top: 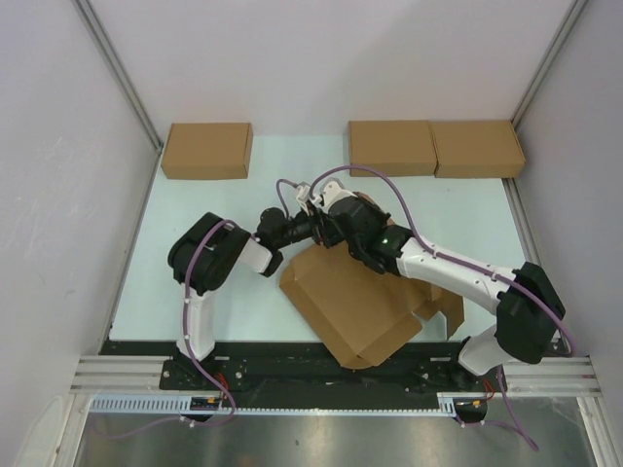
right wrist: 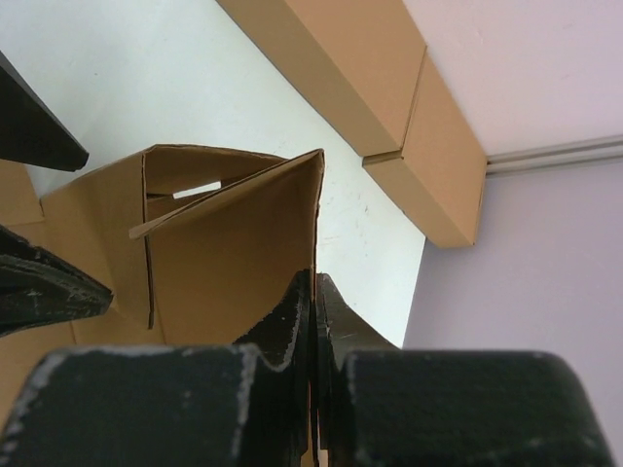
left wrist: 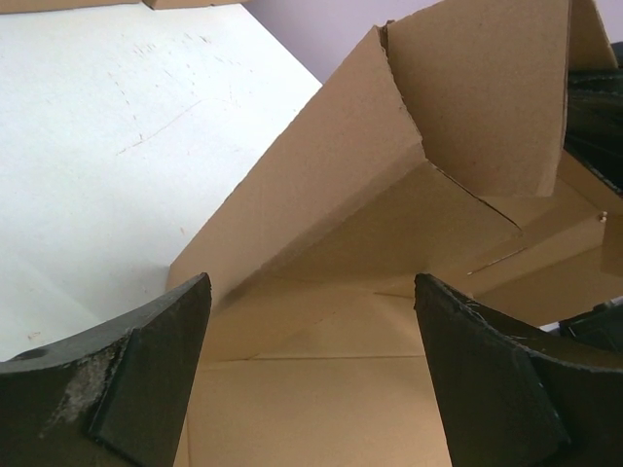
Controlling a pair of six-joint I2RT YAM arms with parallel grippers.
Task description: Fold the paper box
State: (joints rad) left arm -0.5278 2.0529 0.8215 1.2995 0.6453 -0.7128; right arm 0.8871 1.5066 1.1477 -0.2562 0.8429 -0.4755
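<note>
While my right gripper (right wrist: 314, 311) pinches a raised flap of the paper box (top: 360, 311), which lies at the table's (top: 195, 209) near edge, my left gripper (left wrist: 310, 297) gapes empty, facing it. I judge we're standing up the walls; next, the left must tuck the adjoining flap inward.

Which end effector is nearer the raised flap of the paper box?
Right. The right end effector is shut on the raised flap of the paper box, pinching its edge. The left end effector is open, facing the flap from the other side, gripping nothing.
</note>
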